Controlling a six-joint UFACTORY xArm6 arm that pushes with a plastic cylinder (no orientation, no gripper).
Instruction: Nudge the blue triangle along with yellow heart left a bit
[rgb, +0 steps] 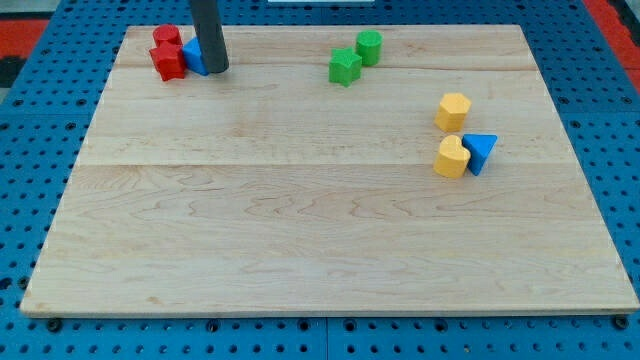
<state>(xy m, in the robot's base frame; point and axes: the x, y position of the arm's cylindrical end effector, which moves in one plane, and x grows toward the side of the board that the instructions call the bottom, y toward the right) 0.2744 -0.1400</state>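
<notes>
The blue triangle (481, 152) lies at the view's right side of the wooden board, touching the yellow heart (451, 157) on its left. My rod comes down at the view's top left, and my tip (216, 70) rests on the board far from both. The tip is right beside a small blue block (193, 57) that the rod partly hides.
A yellow hexagon (453, 111) sits just above the yellow heart. Two red blocks (167, 52) stand left of the tip. A green star (344, 67) and a green cylinder (369, 46) are at the top middle. The board (300, 220) ends at a blue pegboard surround.
</notes>
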